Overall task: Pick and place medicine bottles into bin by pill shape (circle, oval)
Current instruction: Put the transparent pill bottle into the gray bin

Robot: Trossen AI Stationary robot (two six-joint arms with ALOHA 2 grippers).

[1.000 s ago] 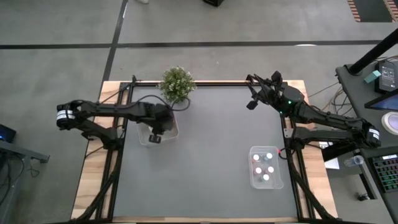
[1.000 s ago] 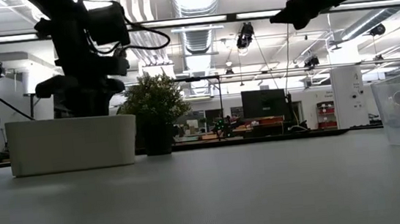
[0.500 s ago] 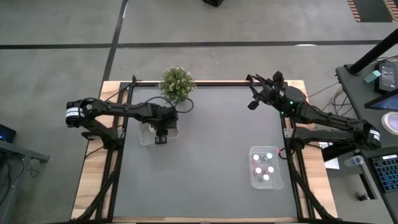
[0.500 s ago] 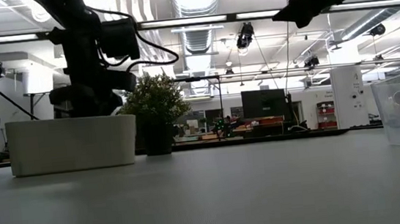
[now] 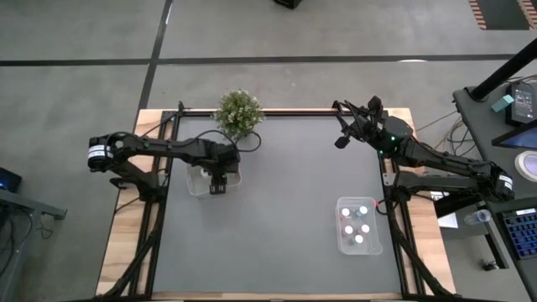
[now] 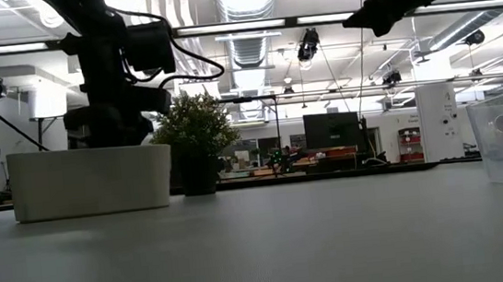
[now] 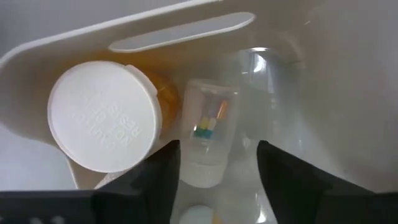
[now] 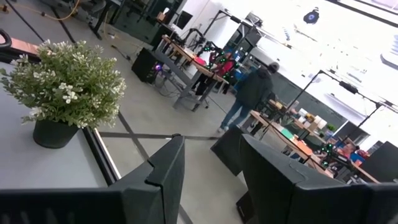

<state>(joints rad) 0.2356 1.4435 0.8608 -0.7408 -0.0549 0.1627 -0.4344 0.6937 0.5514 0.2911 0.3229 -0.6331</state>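
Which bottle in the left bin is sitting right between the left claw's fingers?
The small clear bottle with coloured pills, lying between the fingers; the orange-amber bottle with the big white cap sits beside it.

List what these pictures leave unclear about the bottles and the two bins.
- White bin: in the high view the left gripper covers its contents; in the low view its opaque wall hides them.
- Small clear bottle: left wrist view shows coloured pills, shape too blurred to tell.
- Orange bottle: its cap hides the pills.
- Clear bin: bottles too small in the high view; cut off in the low view.
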